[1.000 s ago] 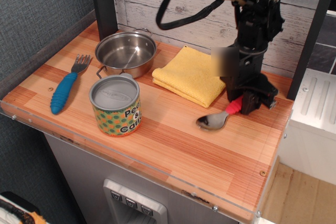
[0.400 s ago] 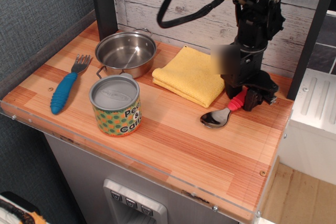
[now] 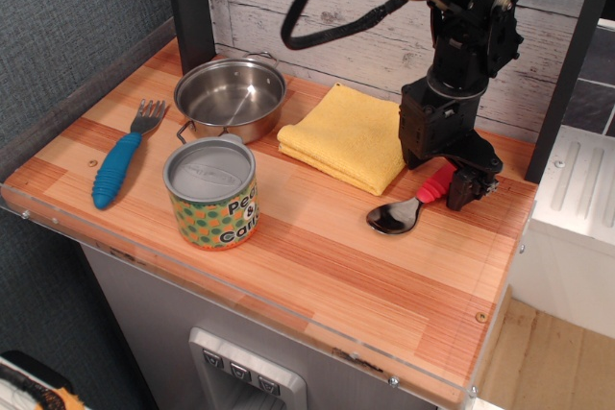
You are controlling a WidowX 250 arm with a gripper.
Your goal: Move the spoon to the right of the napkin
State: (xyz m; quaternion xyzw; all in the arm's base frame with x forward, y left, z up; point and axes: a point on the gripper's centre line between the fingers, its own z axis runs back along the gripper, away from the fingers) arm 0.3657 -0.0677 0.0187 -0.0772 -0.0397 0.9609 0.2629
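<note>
The spoon (image 3: 404,213) lies on the wooden table just right of the yellow napkin (image 3: 348,136). Its shiny bowl points to the front left and its red handle (image 3: 434,185) runs back to the right. My gripper (image 3: 448,176) hangs over the far end of the handle, with its black fingers (image 3: 467,186) on either side of it. The jaws stand apart and the spoon rests on the table. The tip of the handle is hidden under the gripper.
A steel pot (image 3: 232,96) stands left of the napkin, with a printed can (image 3: 212,193) in front of it. A blue-handled fork (image 3: 122,155) lies at the far left. The table's right edge (image 3: 509,266) is close to the spoon, and a plank wall stands behind.
The spoon slid a little to the right and back, then settled flat. The gripper's jaws have loosened around the red handle.
</note>
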